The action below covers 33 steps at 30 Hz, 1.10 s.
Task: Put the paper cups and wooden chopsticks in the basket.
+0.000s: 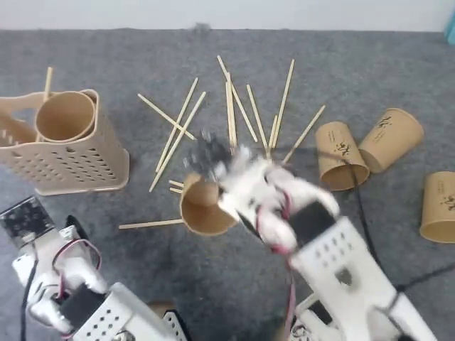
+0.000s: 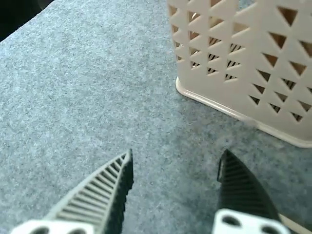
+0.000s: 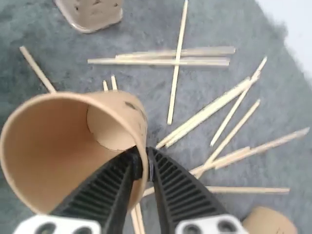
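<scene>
Paper cup (image 3: 58, 146) sits clamped in the right gripper (image 3: 146, 156). The two black jaws pinch its wall at the rim, one inside the mouth and one outside. In the high view this cup (image 1: 205, 209) is tipped on its side near the middle of the grey felt cover (image 1: 142, 57), and two short chopstick ends poke out just beside it. I cannot tell whether the cup rests on the felt.

A tan perforated basket (image 1: 71, 160) stands at the left. It already holds another paper cup (image 1: 65, 115), upright, and one chopstick (image 1: 47, 82) sticks up behind that cup.

Loose wooden chopsticks (image 1: 231, 110) lie fanned across the felt beyond the held cup. A single one (image 1: 151, 224) lies alone between the basket and the held cup.

Three more cups lie off to the right. Two of them (image 1: 341, 155) (image 1: 391, 138) lie side by side, and the third (image 1: 439, 206) is at the edge. Each carries a small dark printed mark, too small to read.

The left gripper (image 2: 178, 155) has its jaws spread wide with nothing between them, above bare felt near the basket's base (image 2: 234, 58).
</scene>
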Motion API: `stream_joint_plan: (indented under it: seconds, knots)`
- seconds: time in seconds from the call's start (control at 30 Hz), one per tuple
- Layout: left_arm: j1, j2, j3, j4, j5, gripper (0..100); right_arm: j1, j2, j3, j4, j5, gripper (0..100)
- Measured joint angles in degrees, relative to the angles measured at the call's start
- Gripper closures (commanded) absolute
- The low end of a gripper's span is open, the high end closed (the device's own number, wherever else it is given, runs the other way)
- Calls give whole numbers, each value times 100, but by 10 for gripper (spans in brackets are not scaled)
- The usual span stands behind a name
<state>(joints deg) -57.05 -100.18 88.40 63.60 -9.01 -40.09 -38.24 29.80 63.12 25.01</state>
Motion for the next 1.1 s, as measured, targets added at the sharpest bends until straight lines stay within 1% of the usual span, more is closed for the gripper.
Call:
stream_joint_plan:
  seconds: [0.07, 0.2, 0.37, 0.47, 0.6, 0.73, 0.83, 0.93, 1.03, 1.1]
  knots:
    - [97, 9, 176, -26, 0, 732, 70, 826, -1011, 554, -211, 990]
    - [527, 9, 440, -141, 0, 732, 88, 2549, -3376, 1873, -642, 990]
    - [624, 9, 440, -176, -9, 732, 88, 4730, -6848, 3622, -1169, 990]
    - [633, 9, 440, -176, -9, 732, 149, 5749, -8730, 3754, -1556, 990]
    - [615, 9, 448, -176, -9, 732, 202, 6092, -10488, 3754, -2092, 990]
    - [624, 9, 448, -176, -9, 732, -62, 6092, -11578, 3754, -2189, 990]
    - [615, 9, 448, -176, -44, 732, -396, 6092, -12018, 3684, -2189, 990]
    - [615, 9, 448, -176, -229, 732, -703, 6092, -12123, 3332, -2189, 990]
    - [624, 9, 475, -176, -264, 732, -1143, 6224, -12053, 3007, -2189, 990]
    - [624, 9, 475, -176, -281, 732, -1424, 6418, -11868, 2690, -2048, 990]
